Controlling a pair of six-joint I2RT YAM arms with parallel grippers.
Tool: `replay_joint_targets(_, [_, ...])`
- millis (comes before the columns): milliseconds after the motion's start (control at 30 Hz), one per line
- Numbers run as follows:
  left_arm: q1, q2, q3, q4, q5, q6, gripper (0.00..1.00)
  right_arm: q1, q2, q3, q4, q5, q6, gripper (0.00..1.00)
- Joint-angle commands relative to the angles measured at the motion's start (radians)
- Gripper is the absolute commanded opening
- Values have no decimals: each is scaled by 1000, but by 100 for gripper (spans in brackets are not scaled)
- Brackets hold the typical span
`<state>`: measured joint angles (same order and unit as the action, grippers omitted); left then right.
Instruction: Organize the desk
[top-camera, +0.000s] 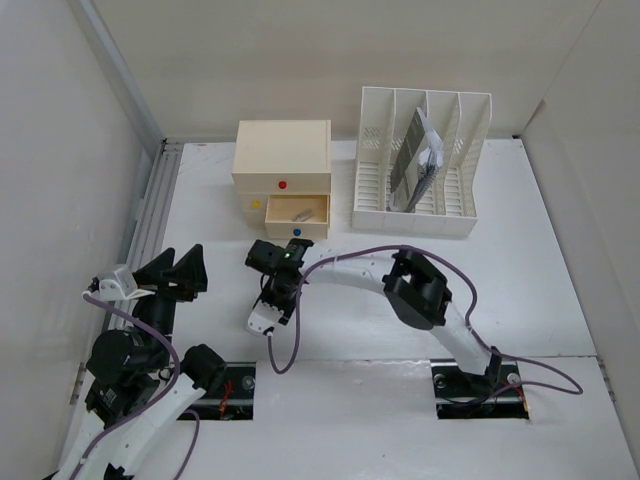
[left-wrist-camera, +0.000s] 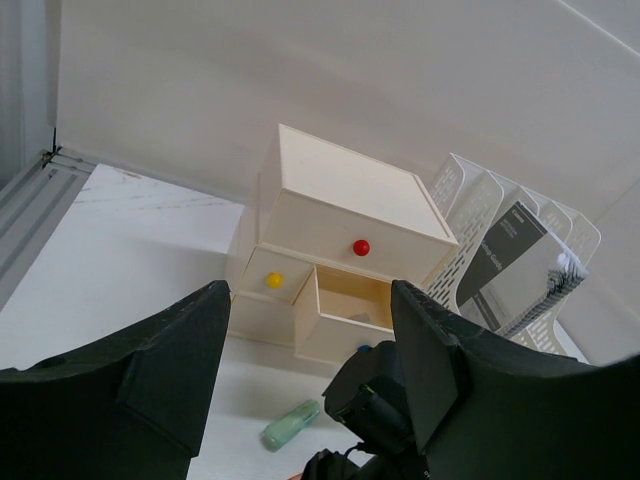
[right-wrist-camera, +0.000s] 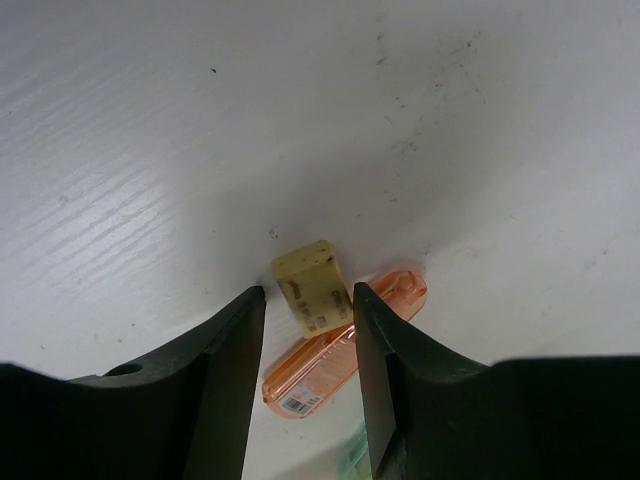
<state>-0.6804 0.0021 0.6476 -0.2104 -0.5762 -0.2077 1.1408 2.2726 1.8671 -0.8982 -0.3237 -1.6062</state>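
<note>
You are at the grasp of the small cream rubber eraser block, so take care how the fingers close. The right gripper points down at the large flat white desk. Its two black fingers are released and stand one on each side of the eraser. In the wrist view a thin gap shows at the finger on the left side; at the other finger I cannot tell if there is contact. The eraser lies on the desk just at the fingertips. The translucent orange plastic pen lies against it and passes under that second finger. I think this is the main risk: closing now may catch the pen too. Centre the eraser between the fingers, go a little lower, then close slowly. The open lower right drawer of the cream three-drawer box is probably the goal. The left gripper hangs released and empty, with the box seen between its fingers.
</note>
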Motion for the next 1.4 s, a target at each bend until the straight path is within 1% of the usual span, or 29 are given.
replay_joint_targets(0, [2, -62, 0, 26, -7, 1, 62, 10, 71, 44, -175, -47, -50, 47])
replay_joint_targets(167, [2, -71, 0, 26, -7, 1, 62, 19, 93, 53, -197, -48, -50, 44])
replay_joint_targets(200, [2, -71, 0, 26, -7, 1, 62, 19, 103, 53, -206, -48, -50, 40])
replay_joint_targets(267, [2, -71, 0, 26, -7, 1, 62, 19, 103, 63, -217, -48, -50, 35])
replay_joint_targets(300, [2, -71, 0, 26, -7, 1, 62, 19, 113, 63, -231, -48, -50, 29])
replay_joint_targets(367, [2, -71, 0, 26, -7, 1, 62, 28, 123, 72, -243, -37, -50, 22])
replay_joint_targets(400, [2, -71, 0, 26, -7, 1, 62, 28, 123, 72, -243, -37, -50, 22])
replay_joint_targets(533, [2, -71, 0, 26, -7, 1, 62, 28, 123, 61, -243, -28, -35, 12])
replay_joint_targets(567, [2, -80, 0, 26, -7, 1, 62, 28, 114, 61, -243, -28, -25, 12])
replay_joint_targets(600, [2, -80, 0, 26, -7, 1, 62, 28, 114, 61, -243, -28, 7, 10])
replay_joint_targets(667, [2, -80, 0, 26, -7, 1, 62, 28, 76, 72, -203, -28, 66, 10])
replay_joint_targets(700, [2, -80, 0, 26, -7, 1, 62, 28, 59, 82, -155, -28, 106, 9])
replay_joint_targets(733, [2, -80, 0, 26, -7, 1, 62, 28, 42, 92, -125, -11, 208, 9])
replay_joint_targets(833, [2, -80, 0, 26, -7, 1, 62, 28, -21, 168, -100, 21, 349, 8])
replay_joint_targets(867, [2, -80, 0, 26, -7, 1, 62, 28, -53, 182, -100, 21, 415, 8])
replay_joint_targets(900, [2, -80, 0, 26, -7, 1, 62, 28, -71, 182, -88, 21, 443, 8])
replay_joint_targets(933, [2, -80, 0, 26, -7, 1, 62, 28, -91, 191, -59, 41, 472, 8])
replay_joint_targets(967, [2, -71, 0, 26, -7, 1, 62, 28, -113, 191, -35, 63, 545, 8])
replay_joint_targets(1033, [2, -71, 0, 26, -7, 1, 62, 28, -175, 169, 23, 161, 609, 8])
replay_joint_targets(1067, [2, -71, 0, 26, -7, 1, 62, 28, -198, 134, 112, 217, 680, 8])
replay_joint_targets(1133, [2, -71, 0, 26, -7, 1, 62, 28, -263, 93, 186, 358, 700, 7])
replay_joint_targets(1167, [2, -71, 0, 26, -7, 1, 62, 28, -284, 54, 256, 398, 725, 7])
replay_joint_targets(1200, [2, -71, 0, 26, -7, 1, 62, 28, -323, 35, 287, 432, 726, 7])
replay_joint_targets(1300, [2, -71, 0, 26, -7, 1, 62, 8, -351, 10, 369, 532, 752, 7])
replay_joint_targets(1367, [2, -80, 0, 26, -7, 1, 62, -25, -363, 10, 369, 578, 762, 7])
